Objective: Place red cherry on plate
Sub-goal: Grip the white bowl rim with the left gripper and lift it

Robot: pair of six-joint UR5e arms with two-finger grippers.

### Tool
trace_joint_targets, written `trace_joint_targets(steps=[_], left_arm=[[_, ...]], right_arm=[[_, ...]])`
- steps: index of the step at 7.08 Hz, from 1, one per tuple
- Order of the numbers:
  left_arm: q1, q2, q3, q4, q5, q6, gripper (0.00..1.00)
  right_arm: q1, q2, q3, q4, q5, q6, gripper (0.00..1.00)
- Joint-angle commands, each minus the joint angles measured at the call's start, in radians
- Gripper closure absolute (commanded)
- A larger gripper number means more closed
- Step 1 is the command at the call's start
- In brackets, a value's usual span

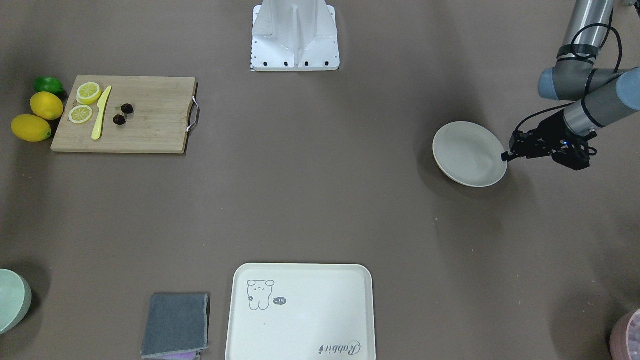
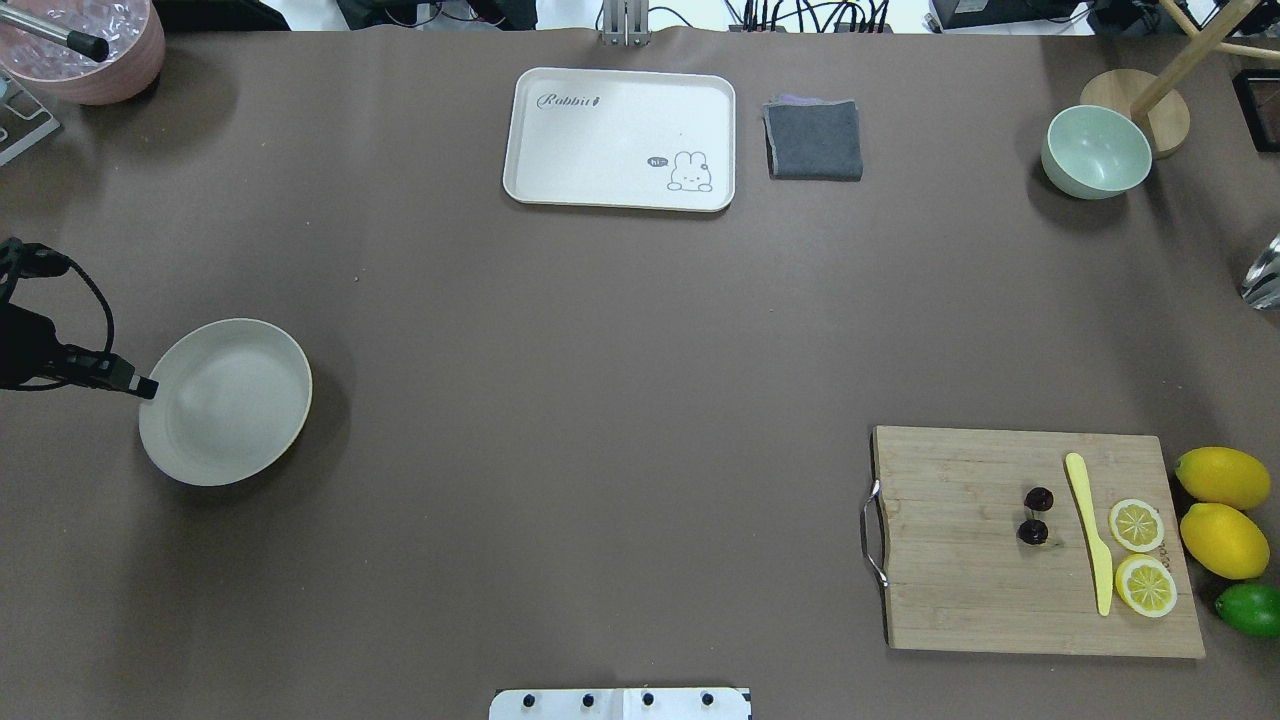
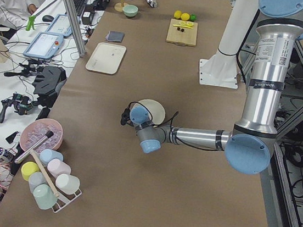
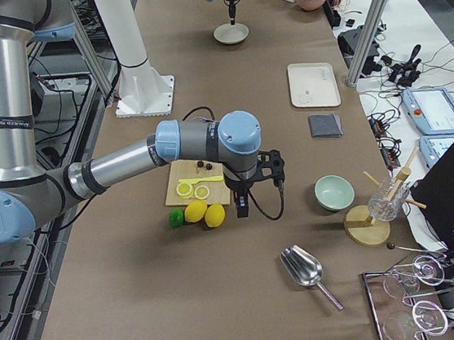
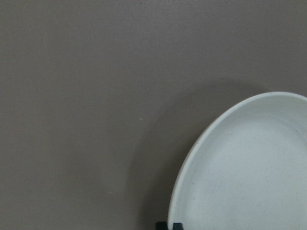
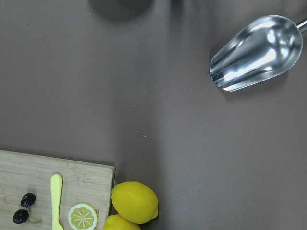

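The red cherry (image 2: 1036,515), a dark pair on thin stems, lies on the wooden cutting board (image 2: 960,580) beside a yellow knife (image 2: 1088,530); it also shows in the right wrist view (image 6: 25,207). The off-white plate (image 2: 225,400) is far across the table. My left gripper (image 2: 148,388) is shut on its rim, and its fingertips (image 5: 164,225) show at the plate (image 5: 249,167) edge. A broad shadow lies beside the plate. My right gripper (image 4: 241,211) hangs past the lemons off the board's end; it is open.
Two lemon slices (image 2: 1140,550), two lemons (image 2: 1222,510) and a lime (image 2: 1250,608) sit at the board's outer end. A rabbit tray (image 2: 620,138), grey cloth (image 2: 814,140), green bowl (image 2: 1096,150) and metal scoop (image 6: 256,52) stand farther off.
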Motion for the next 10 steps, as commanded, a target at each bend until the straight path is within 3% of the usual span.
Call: trace_joint_targets(steps=[1,2,4,6,8,10], left_arm=[[-0.001,-0.016,-0.006,0.009,-0.09,-0.015,1.0],[-0.015,-0.078,-0.037,0.095,-0.122,-0.05,1.0],[-0.009,-0.323,-0.063,0.292,-0.116,-0.216,1.0],[0.009,-0.451,-0.084,0.419,-0.082,-0.263,1.0],[0.069,-0.572,-0.094,0.572,0.026,-0.291,1.0],[0.17,-0.6,-0.133,0.661,0.166,-0.291,1.0]], right_arm=[[0.0,-0.002,0.001,0.0,0.0,0.0,0.0],[0.001,-0.003,0.006,-0.002,0.0,0.0,0.0],[0.003,-0.015,0.027,-0.003,0.0,0.0,0.0],[0.012,-0.035,0.055,-0.006,0.0,0.0,0.0],[0.021,-0.043,0.055,-0.005,-0.002,0.0,0.0],[0.025,-0.043,0.061,-0.008,-0.002,0.002,0.0]])
